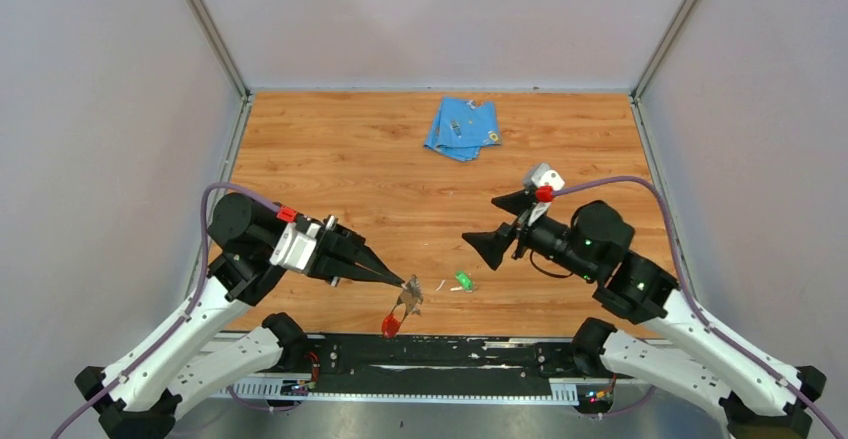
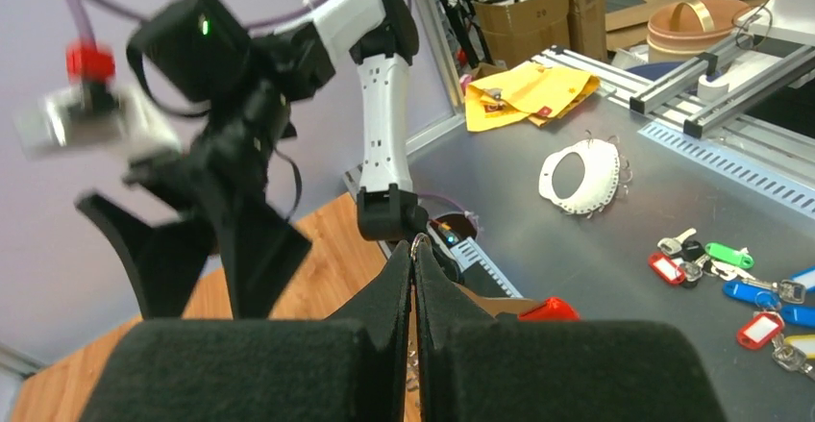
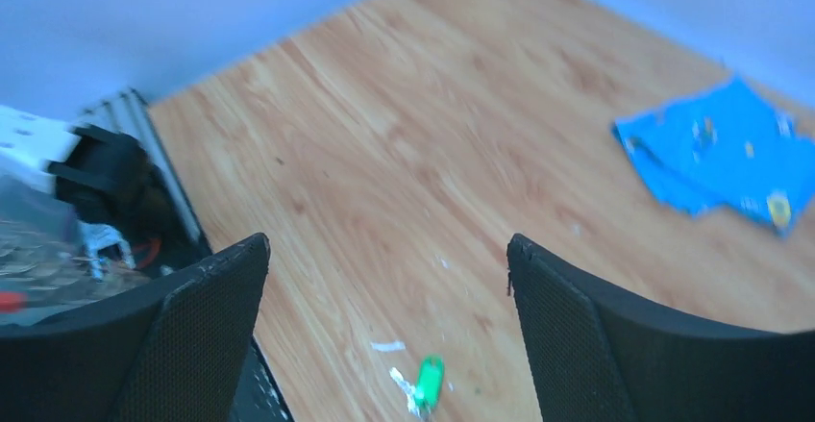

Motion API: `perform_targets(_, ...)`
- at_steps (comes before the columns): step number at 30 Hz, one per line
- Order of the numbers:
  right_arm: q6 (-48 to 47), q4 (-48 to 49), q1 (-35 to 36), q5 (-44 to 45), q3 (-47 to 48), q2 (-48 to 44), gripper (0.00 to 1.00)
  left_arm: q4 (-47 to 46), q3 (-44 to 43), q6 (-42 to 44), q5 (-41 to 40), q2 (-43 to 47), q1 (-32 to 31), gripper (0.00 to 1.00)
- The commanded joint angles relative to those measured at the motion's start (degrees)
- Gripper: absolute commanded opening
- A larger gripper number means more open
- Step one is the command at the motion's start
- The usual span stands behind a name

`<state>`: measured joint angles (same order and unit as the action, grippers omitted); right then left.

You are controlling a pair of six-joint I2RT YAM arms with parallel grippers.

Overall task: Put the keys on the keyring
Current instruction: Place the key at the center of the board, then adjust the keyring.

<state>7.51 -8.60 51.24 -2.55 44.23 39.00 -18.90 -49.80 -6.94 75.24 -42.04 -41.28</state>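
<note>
Two arms (image 1: 185, 327) (image 1: 700, 324), one green key (image 1: 463, 281), one keyring (image 1: 409, 297) (red strip on edge), one blue cloth (image 1: 462, 129)

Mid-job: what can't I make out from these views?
Yellow key: too small to tell in the top view whether one hangs on the keyring.
Left wrist view: the left gripper hides its grip behind its own fingers.
Right wrist view: green key blurred, its shape unclear.

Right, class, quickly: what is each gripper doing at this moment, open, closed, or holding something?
Left gripper: closed, pinching the keyring.
Right gripper: open, holding nothing.
</note>
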Motion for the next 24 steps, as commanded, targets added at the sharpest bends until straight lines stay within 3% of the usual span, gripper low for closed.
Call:
perform_targets(1, -6.69, 1.95, 0.27, -14.76, 4.99, -2.22, 0.92, -1.28, 0.59, 1.22, 0.19, -2.29, 1.56, 0.0)
perform_targets(6, -7.25, 4.02, 0.34, -26.25, 9.53, -1.72, 0.86, -1.28, 2.84, 0.36, -3.15, -4.09, 4.27, 0.0)
perform_targets(13, -5.72, 7.96, 0.47, -33.25, 11.41, 2.07, 0.76, -1.23, 4.34, -0.51, -7.89, -5.1, 6.69, 0.0)
perform_targets(19, -7.21, 8.09, 2.84, -32.78, 12.28, 6.26, 0.67, -1.23, 4.6, -0.71, -9.37, -5.28, 7.09, 0.0)
perform_targets(24, -10.92, 9.9, 6.32, -26.6, 12.28, 7.99, 0.58, -1.23, 4.86, -0.79, -10.28, -5.24, 7.31, 0.0)
